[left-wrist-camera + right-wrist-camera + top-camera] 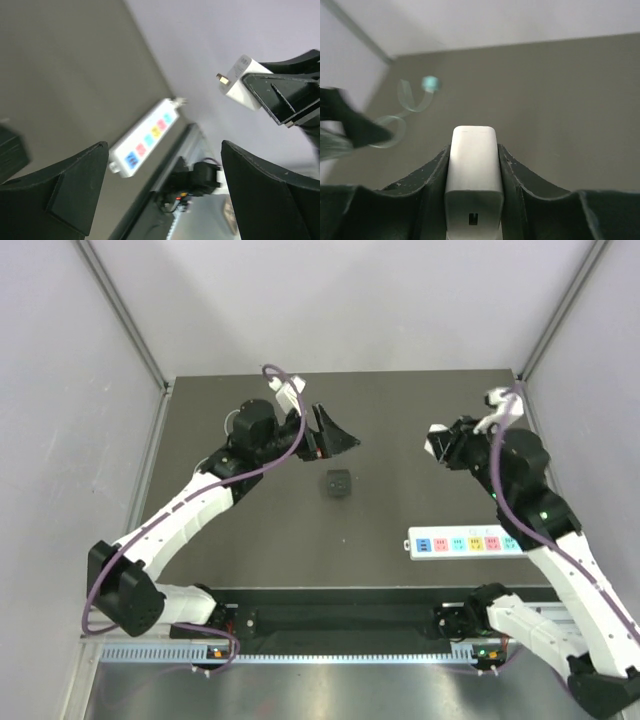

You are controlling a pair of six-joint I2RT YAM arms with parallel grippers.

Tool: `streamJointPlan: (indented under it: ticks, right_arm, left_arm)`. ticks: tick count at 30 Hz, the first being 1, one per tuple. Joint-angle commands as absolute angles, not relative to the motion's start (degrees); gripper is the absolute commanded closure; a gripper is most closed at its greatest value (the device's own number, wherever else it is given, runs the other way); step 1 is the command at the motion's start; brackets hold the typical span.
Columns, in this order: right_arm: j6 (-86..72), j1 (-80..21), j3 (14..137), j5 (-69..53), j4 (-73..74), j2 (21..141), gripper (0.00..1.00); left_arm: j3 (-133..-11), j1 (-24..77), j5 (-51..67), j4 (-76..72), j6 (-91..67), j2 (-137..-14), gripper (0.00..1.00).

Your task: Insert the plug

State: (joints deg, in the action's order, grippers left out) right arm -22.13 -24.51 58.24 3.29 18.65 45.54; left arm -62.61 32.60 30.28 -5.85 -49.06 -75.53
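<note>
Table [400,410]: dark grey matte top.
Walls [340,300]: plain pale lilac-grey panels at left, back and right.
Posts [125,315]: slanting metal struts at both back corners.
Near edge: toothed light rail [330,652], brushed metal sheet [330,692] below it.
Light: soft, even.

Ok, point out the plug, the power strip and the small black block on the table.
plug [474,165]: right wrist view, middle of its white body.
power strip [462,541]: top view, middle of its coloured socket row.
black block [337,483]: top view, its upper face.
</note>
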Motion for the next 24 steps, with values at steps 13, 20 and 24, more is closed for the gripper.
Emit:
streamJointPlan:
  ticks: [13, 20, 24]
  right_arm:
    - [7.29, -11.17, 59.77, 10.75, 46.23, 69.60, 1.00]
    - [7.99, -6.07, 55.90, 2.56, 45.88, 74.70, 1.00]
    - [8.61, -3.78, 55.63, -1.75, 44.04, 75.76, 1.00]
  left_arm:
    - [-64.52, 33.75, 10.37, 20.31, -26.37, -68.56, 0.05]
    - [-60.91, 34.54, 12.56, 18.98, -26.19, -67.33, 0.05]
    - [-60.38, 34.63, 11.87, 19.25, -25.58, -66.62, 0.05]
